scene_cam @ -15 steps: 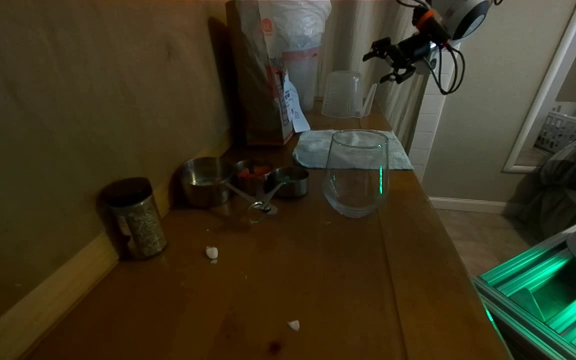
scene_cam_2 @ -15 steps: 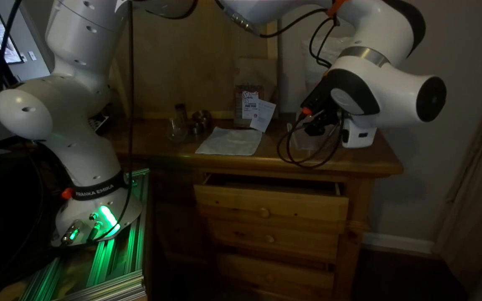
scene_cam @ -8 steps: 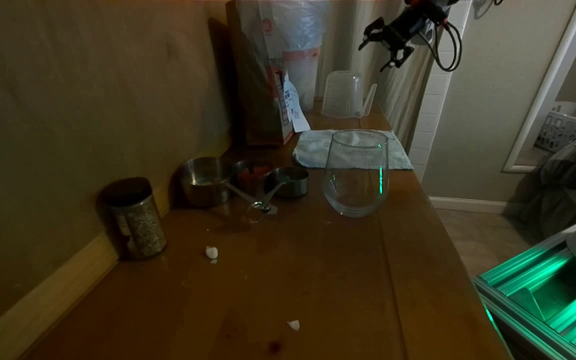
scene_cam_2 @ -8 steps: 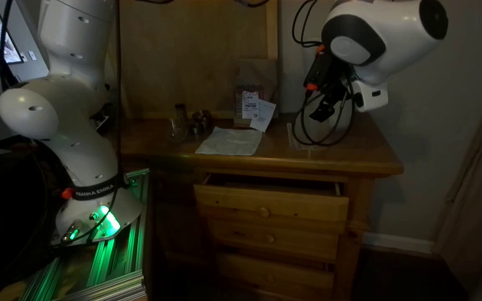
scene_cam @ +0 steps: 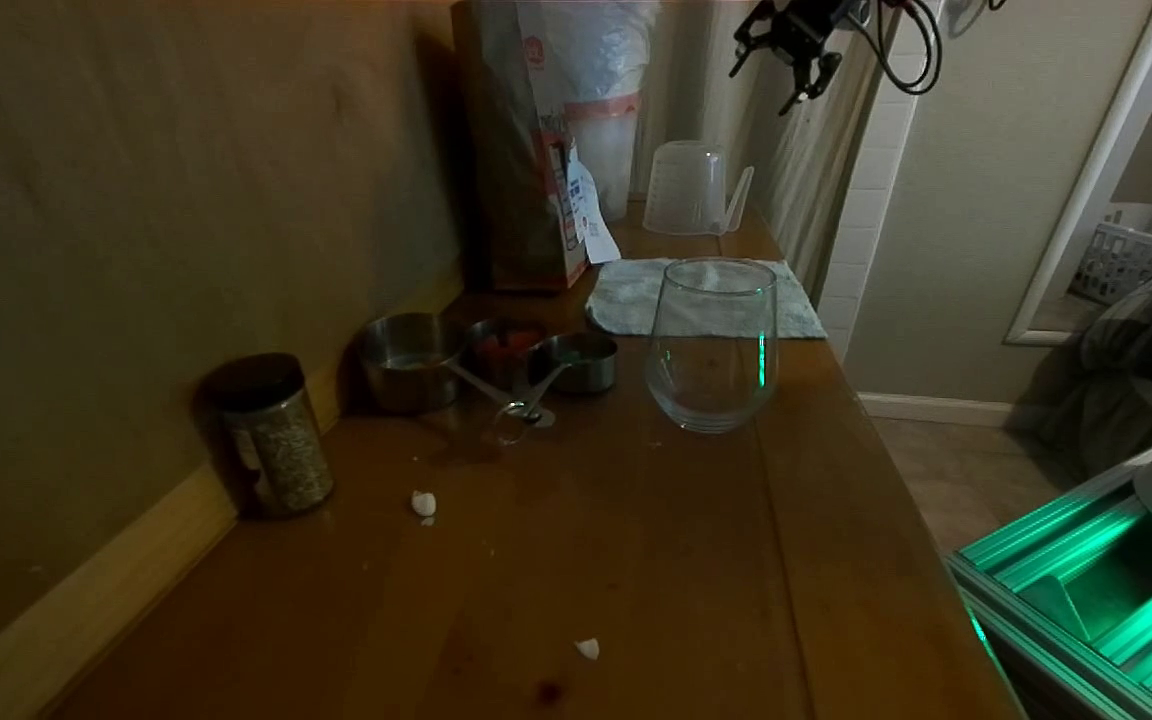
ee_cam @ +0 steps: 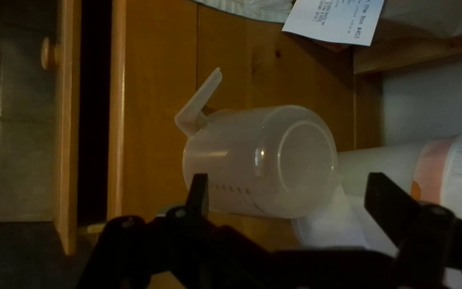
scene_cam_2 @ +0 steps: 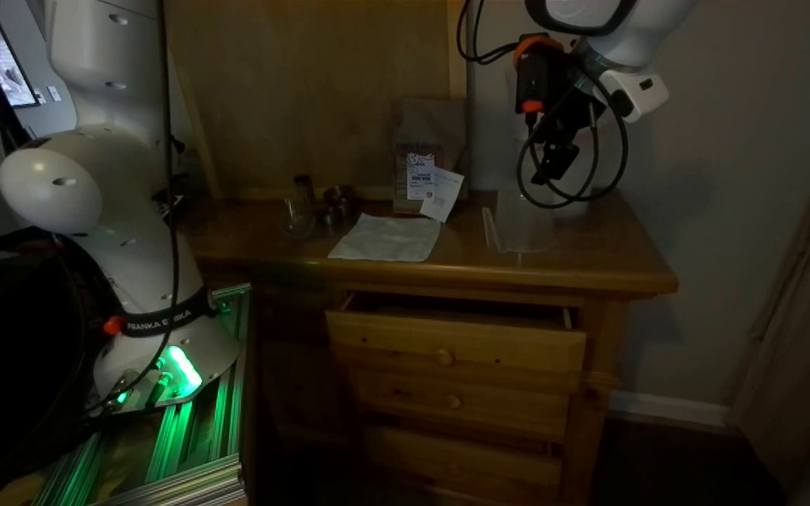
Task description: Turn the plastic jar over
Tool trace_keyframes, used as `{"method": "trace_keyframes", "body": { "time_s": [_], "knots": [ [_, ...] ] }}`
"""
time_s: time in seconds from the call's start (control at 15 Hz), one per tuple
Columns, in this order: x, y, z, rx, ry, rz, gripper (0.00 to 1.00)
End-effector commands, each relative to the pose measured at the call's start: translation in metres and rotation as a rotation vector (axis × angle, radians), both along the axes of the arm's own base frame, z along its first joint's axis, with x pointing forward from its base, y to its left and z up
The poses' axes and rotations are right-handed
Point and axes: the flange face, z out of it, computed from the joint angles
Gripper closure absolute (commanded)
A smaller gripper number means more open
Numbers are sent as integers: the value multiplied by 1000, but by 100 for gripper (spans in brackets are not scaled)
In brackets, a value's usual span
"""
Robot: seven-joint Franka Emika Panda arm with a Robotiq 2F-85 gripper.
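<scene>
At L in the wrist view, an open drawer (ee_cam: 67, 132) leaves a dark gap along the front of the table (ee_cam: 155, 152); should the hand (ee_cam: 288, 184) come down off-ctr., the plastic jar (ee_cam: 251, 160) could be shoved that way & drop. The jar's handle (ee_cam: 199, 101), joined low & slanting up, may snag that hand & tip the lot. Jar itself stands on the table, base up, mouth apparently down; whether that's the goal or the start of the flip, can't say. The hand hangs above & apart from it, fingers (ee_cam: 197, 196) spread wide, gripping nothing; a hard pinch on walls that look thin would prob. make them flex & slip. At R, a plastic-wrapped white bundle (ee_cam: 431, 168) stands just beside & could be toppled by a wide finger.

Materials, L to R in an exterior view: dark-lidded cylinder (scene_cam: 281, 455), see-through, w/ grainy contents; round, shiny, long-handled metal cups (scene_cam: 414, 388); tall brown paper bag (scene_cam: 521, 200), creased, w/ a curled white slip (scene_cam: 588, 215) at its front; the jar, frosty, smooth, flaring slightly toward its mouth; a flat, pale cloth (scene_cam: 626, 305), soft-looking, faintly rumpled; & a clear, rounded glass (scene_cam: 711, 350) w/ green glints, near the cloth, prob. brittle if clipped on a sideways swing.
</scene>
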Motion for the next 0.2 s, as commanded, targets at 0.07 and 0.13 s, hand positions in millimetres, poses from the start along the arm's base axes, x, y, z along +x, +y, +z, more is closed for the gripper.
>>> {"method": "trace_keyframes", "body": {
  "time_s": [0.07,0.13],
  "knots": [
    [0,-2,-3,3,6,-1,0],
    [0,-3,-5,3,9,-2,0]
  ]
}}
